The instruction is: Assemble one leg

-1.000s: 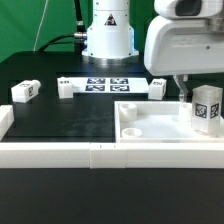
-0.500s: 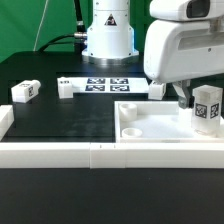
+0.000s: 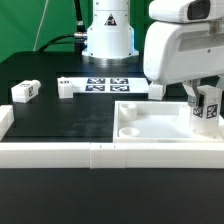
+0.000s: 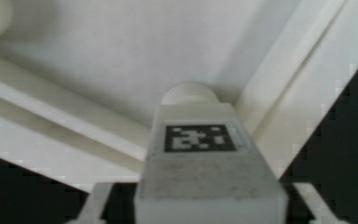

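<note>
A white leg (image 3: 206, 110) with a marker tag stands upright on the large white panel (image 3: 150, 126) at the exterior view's right. My gripper (image 3: 203, 97) is down over it. In the wrist view the leg (image 4: 201, 150) stands between my fingers (image 4: 108, 200). The gripper (image 4: 202, 197) has closed on the leg and grips it. Three more legs lie on the black table: one (image 3: 26, 91) at the exterior view's left, one (image 3: 66, 88) beside the marker board and one (image 3: 158, 86) behind the panel.
The marker board (image 3: 105, 84) lies at the back in front of the robot base. A long white rail (image 3: 60, 153) runs along the front edge. Another rail end (image 3: 5, 120) sits at the exterior view's left. The panel has a round recess (image 3: 130, 130).
My gripper has closed and now grips the standing leg. The leg has turned, and it and the panel have shifted slightly toward the exterior view's left. The other parts have not moved.
</note>
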`<state>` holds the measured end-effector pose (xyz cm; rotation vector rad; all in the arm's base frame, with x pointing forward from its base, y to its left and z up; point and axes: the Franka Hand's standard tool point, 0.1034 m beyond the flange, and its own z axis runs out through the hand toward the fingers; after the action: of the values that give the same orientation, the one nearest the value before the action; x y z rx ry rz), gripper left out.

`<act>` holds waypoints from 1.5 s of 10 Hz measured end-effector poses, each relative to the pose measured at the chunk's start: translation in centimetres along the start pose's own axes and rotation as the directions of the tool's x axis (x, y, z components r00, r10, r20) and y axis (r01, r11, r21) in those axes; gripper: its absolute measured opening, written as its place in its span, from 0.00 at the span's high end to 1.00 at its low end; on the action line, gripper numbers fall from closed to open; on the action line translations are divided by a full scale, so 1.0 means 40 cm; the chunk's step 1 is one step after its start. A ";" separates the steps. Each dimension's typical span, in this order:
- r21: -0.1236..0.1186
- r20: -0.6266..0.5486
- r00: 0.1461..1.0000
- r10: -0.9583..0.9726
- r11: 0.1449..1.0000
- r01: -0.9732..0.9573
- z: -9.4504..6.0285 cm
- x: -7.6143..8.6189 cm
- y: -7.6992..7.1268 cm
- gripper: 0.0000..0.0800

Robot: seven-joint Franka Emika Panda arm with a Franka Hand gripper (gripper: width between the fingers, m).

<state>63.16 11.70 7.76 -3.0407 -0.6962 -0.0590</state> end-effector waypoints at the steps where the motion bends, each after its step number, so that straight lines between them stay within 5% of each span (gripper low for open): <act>1: 0.000 0.000 1.000 0.024 1.000 -0.024 0.000 0.000 0.000 0.64; 3: 0.003 0.000 0.999 0.048 0.999 -0.048 0.003 -0.001 0.000 0.64; 7: 0.033 0.004 0.840 0.543 0.840 -0.542 0.006 0.002 0.004 0.64; 10: 0.040 0.012 0.514 0.857 0.514 -0.857 0.008 0.006 -0.001 0.64; 15: 0.041 0.031 0.057 0.998 0.055 -0.998 0.009 0.007 0.003 0.64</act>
<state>63.48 11.74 7.40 -2.6272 1.5465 -0.0099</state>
